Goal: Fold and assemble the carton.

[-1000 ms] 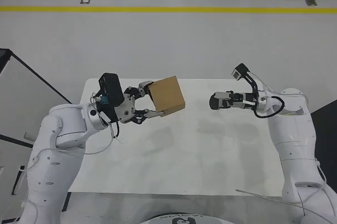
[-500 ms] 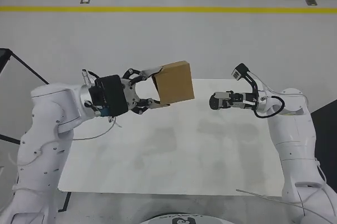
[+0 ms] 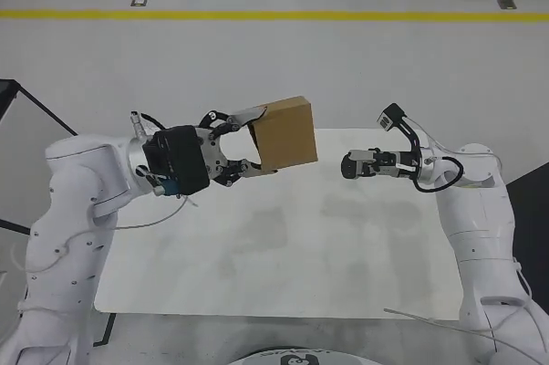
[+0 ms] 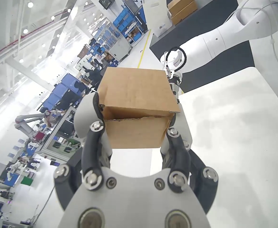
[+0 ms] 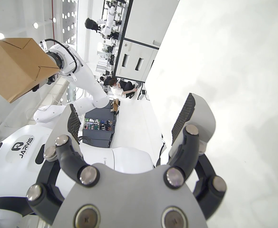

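Left pincer (image 3: 256,141): spread wide and clamped on the brown corrugated cardboard carton (image 3: 285,130), with one finger pressed on each of two opposite walls.
Carton: box-shaped, held in the air clear of the white surface (image 3: 347,255), above its far edge.
Why held so: one end faces the right arm, probably to offer it for pressing or checking; its flaps look interlocked.
Wrist-side end: a flap with a ragged edge lies across it; I cannot tell whether it is fully tucked.
Right pincer (image 5: 131,115): spread open and holding nothing, above the surface's right part, well apart from the carton and aimed toward it.
Stage: likely late, with the box formed and the closing flaps left to confirm.
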Controlling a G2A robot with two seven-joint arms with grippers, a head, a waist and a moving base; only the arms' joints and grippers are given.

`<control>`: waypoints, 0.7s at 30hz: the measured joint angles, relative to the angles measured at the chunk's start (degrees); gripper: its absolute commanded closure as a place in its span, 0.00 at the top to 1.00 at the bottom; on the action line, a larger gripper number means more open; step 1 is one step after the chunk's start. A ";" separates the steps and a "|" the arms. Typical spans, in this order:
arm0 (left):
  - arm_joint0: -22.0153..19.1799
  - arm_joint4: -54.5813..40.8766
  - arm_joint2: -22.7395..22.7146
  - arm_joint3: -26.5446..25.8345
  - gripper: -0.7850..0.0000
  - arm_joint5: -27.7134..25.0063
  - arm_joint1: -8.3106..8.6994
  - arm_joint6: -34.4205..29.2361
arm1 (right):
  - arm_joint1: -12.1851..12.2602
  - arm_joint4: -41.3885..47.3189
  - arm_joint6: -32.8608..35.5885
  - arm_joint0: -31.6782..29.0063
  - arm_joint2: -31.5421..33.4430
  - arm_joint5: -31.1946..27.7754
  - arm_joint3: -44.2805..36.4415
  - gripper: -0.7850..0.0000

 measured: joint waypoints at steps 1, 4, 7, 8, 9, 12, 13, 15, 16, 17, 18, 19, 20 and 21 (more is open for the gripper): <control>-0.40 0.15 -0.21 0.19 0.00 -0.03 0.23 0.61 | 0.00 0.00 0.00 0.00 0.00 0.00 0.00 1.00; -1.89 0.13 -0.41 0.47 0.00 -0.03 1.30 3.19 | 0.00 0.00 0.00 0.00 0.00 0.00 0.00 1.00; -3.13 -0.15 -0.67 0.61 0.00 -0.03 2.76 5.25 | 0.00 0.00 0.00 0.00 0.00 0.00 0.00 1.00; -3.40 -0.65 -0.89 0.48 0.00 -0.03 3.40 5.98 | 0.00 0.00 0.00 0.00 0.00 0.00 0.00 1.00; -3.57 -1.10 -1.11 0.23 0.00 -0.03 3.89 6.57 | 0.00 0.00 0.00 0.00 0.00 0.00 0.00 1.00; -3.79 -1.92 -1.67 -0.45 0.00 -0.03 4.81 7.88 | 0.00 0.00 0.00 0.00 0.00 0.00 0.00 1.00; -3.79 -1.92 -1.68 -0.46 0.00 -0.03 4.81 7.89 | 0.00 0.00 0.00 0.00 0.00 0.00 0.00 1.00; -3.78 -1.88 -1.66 -0.43 0.00 -0.03 4.77 7.84 | 0.00 0.00 0.00 0.00 0.00 0.00 0.00 1.00; -3.78 -1.87 -1.66 -0.42 0.00 -0.03 4.77 7.83 | 0.00 0.00 0.00 0.00 0.00 0.00 0.00 1.00; -3.78 -1.87 -1.65 -0.42 0.00 -0.03 4.76 7.82 | 0.00 0.00 0.00 0.00 0.00 0.00 0.00 1.00; -3.77 -1.87 -1.65 -0.42 0.00 -0.03 4.76 7.82 | 0.00 0.00 0.00 0.00 0.00 0.00 0.00 1.00; -3.72 -1.93 -1.65 -0.50 0.00 0.07 4.75 7.82 | 0.00 0.00 0.00 0.00 0.00 0.00 0.00 1.00; -3.48 -2.59 -1.56 -0.92 0.00 0.63 4.71 8.04 | 0.00 0.00 0.00 0.00 0.00 0.00 0.00 1.00; -3.28 -3.59 -1.43 -1.22 0.00 0.91 4.68 8.44 | 0.00 0.00 0.00 0.00 0.00 0.00 0.00 1.00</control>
